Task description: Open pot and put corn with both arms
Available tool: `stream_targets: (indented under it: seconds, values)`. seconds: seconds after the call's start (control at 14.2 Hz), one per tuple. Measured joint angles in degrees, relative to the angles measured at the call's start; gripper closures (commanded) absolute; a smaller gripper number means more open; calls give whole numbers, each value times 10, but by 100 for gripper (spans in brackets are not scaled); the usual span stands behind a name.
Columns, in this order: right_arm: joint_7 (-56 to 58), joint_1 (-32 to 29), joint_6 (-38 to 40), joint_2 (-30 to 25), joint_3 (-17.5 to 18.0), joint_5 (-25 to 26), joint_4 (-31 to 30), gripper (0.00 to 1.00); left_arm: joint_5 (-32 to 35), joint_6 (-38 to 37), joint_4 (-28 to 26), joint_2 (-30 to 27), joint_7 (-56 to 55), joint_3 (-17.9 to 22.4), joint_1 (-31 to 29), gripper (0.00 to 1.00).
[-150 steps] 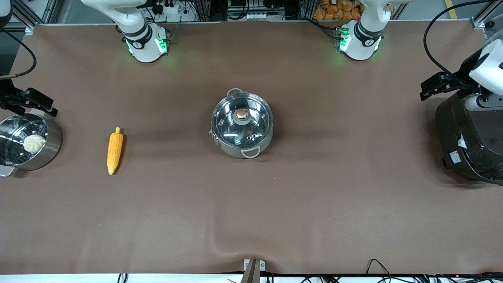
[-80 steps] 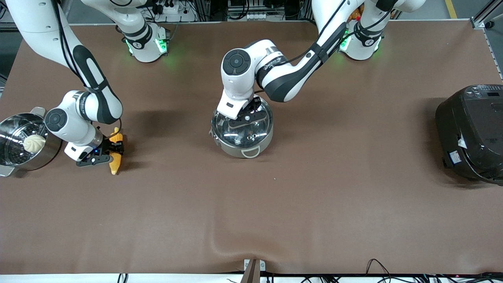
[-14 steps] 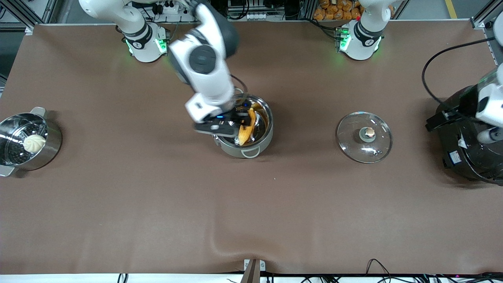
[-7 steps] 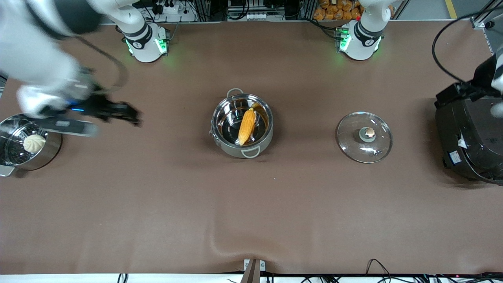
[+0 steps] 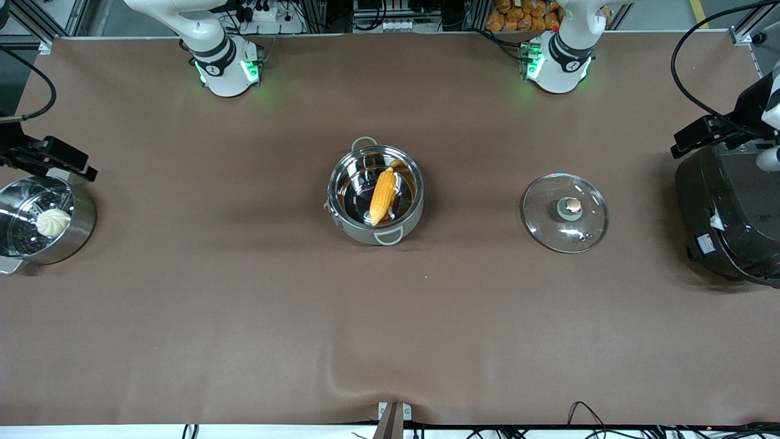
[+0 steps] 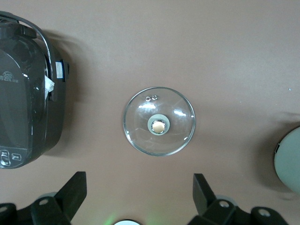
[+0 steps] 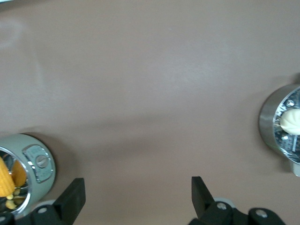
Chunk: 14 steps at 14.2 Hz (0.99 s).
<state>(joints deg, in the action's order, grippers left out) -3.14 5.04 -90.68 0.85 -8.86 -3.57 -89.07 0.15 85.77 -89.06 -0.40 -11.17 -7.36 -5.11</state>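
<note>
1. A steel steamer point(image 5: 85, 222) stands on the brown worktop point(image 5: 244, 317), below my right hand point(image 7: 136, 197) and a little to one side of it.
2. A white bun point(image 5: 53, 222) lies on the steamer's perforated insert point(image 5: 21, 236).
3. A big black rice cooker point(image 5: 731, 213) sits below my left hand point(image 6: 139, 194).
4. Orange-brown lumps point(image 5: 524, 15) are heaped just off the worktop's edge, well apart from both hands.

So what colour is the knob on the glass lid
Copper-coloured, on a pale grey base. The knob shows best in the left wrist view, at the centre of the lid.

bright, even overhead light | soft shadows | sharp focus
</note>
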Motion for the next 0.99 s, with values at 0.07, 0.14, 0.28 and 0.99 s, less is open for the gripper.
stream_targets:
  seconds: [0.07, 0.14, 0.28, 0.99]
  values:
    - [14, -1, -2, -7, 0, 16, -7, 0, 0, 1, 0, 2, 0, 0, 2, 0]
    - [28, -3, -6, -13, 0, 27, -10, 0, 0, 1, 0, 3, 3, 0, 5, 0]
    - [40, -11, -8, -24, 0, 33, -12, 0, 0, 2, 0, 7, 10, 0, 7, 0]
    - [48, -17, 4, -33, 6, 35, -26, 0, -1, -6, 26, 27, 57, -1, 11, 0]
